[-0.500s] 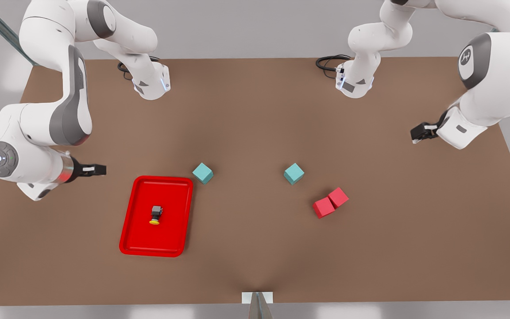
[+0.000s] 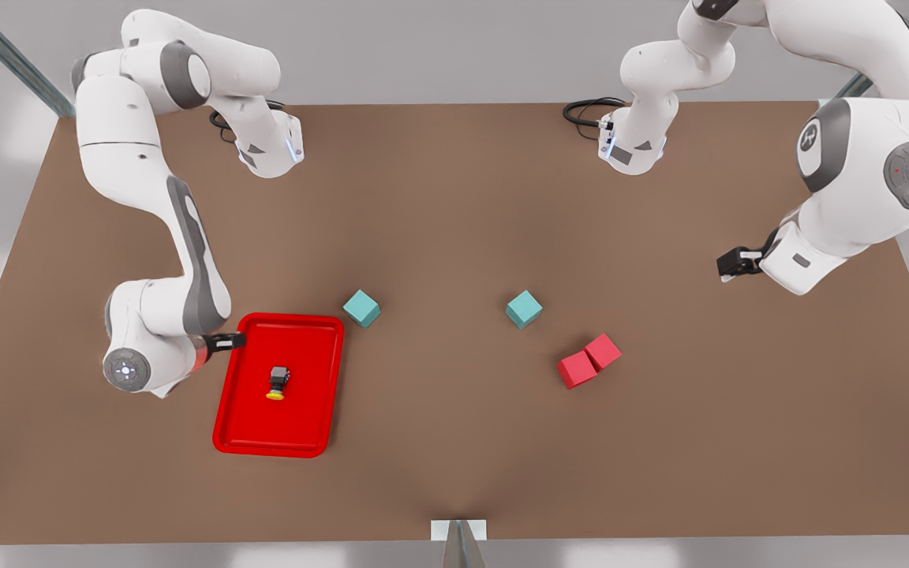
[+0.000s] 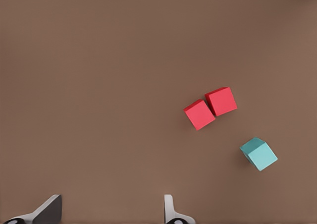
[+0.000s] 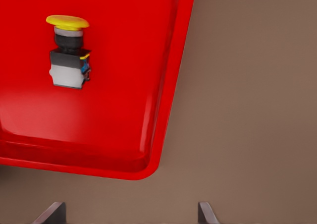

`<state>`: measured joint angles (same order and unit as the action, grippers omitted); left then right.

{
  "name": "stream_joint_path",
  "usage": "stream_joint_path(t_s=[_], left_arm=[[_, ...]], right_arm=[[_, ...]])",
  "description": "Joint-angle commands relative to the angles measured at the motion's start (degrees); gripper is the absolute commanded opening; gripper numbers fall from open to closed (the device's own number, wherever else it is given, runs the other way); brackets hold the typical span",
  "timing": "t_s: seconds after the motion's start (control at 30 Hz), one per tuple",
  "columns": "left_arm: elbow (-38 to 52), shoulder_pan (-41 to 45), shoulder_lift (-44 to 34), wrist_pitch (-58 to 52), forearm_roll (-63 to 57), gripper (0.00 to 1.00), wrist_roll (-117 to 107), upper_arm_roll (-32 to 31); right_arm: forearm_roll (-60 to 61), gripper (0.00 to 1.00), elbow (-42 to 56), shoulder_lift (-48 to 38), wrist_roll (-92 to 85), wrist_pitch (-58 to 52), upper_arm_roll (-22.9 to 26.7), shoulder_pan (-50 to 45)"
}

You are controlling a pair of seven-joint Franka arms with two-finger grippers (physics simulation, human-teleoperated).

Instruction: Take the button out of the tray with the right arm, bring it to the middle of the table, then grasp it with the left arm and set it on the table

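We log the table [image 2: 454,442] first: a broad brown top, and on it the red tray [image 2: 227,430], toward 8 o'clock from the table's middle in the front view. Two teal cubes [image 2: 361,308] sit near centre; two red cubes [image 2: 589,360], touching each other, sit at about 4 o'clock from centre. The right arm [image 2: 186,268] reaches down at the front view's left, and the right gripper [image 2: 235,340] hangs over the tray's rim at its far-left corner, fingers spread wide in the wrist view and holding nothing. The left gripper [image 2: 727,264] waits above bare table at the front view's right, well apart from the tray, and its fingers [image 3: 171,211] likewise stand apart, empty. The button [image 2: 278,382] lies on its side near the tray's middle, yellow cap at 6 o'clock from its dark body. We judge it light and rigid; the rounded cap looks likely to slip, so the flat-sided boxy body [image 4: 69,68] is the better hold, jaws closing across its two opposite faces.
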<state>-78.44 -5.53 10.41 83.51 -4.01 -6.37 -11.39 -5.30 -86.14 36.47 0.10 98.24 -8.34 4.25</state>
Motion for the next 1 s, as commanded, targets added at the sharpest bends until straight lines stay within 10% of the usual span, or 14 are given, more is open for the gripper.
stream_joint_path(t_s=[0.0,0.27,0.97], left_arm=[[0.0,0.0,0.0,0.8,0.0,1.0,-0.4,0.0],[0.0,0.0,0.0,1.1,0.1,1.0,-0.4,0.0],[-0.1,0.0,0.0,0.8,0.1,1.0,-0.3,-0.1]], right_arm=[[0.1,1.0,-1.7,3.0,2.5,21.9,0.0,-0.2],[0.3,1.0,-12.6,2.7,3.6,42.5,-1.9,-2.3],[0.7,1.0,-15.5,2.7,16.0,39.2,-1.5,-3.1]])
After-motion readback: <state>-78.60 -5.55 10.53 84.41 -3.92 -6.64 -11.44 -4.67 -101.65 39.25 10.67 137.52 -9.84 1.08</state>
